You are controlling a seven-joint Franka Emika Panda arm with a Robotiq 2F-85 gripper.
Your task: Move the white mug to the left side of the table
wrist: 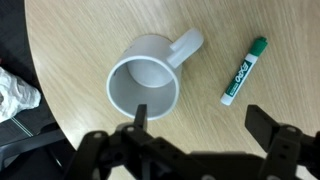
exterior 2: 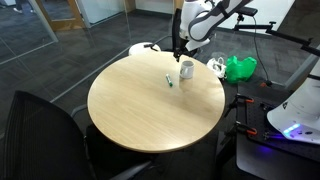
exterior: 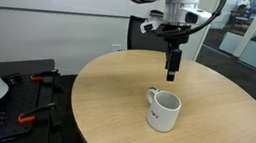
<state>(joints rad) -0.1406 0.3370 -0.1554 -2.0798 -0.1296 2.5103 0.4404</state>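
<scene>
The white mug (exterior: 164,110) stands upright on the round light-wood table (exterior: 114,100), handle toward the camera side in an exterior view. It also shows in the other exterior view (exterior 2: 186,69) and from above in the wrist view (wrist: 146,82), empty, handle pointing up right. My gripper (exterior: 171,72) hangs above and behind the mug, apart from it; it also shows over the table's far edge (exterior 2: 178,50). In the wrist view the gripper (wrist: 200,122) is open and empty, one finger over the mug's rim, the other on bare table.
A green-and-white marker (wrist: 243,70) lies on the table beside the mug (exterior 2: 169,80). A black chair (exterior 2: 45,125) stands at the table's near side. A green bag (exterior 2: 240,68) and white cloth (wrist: 15,92) lie off the table edge.
</scene>
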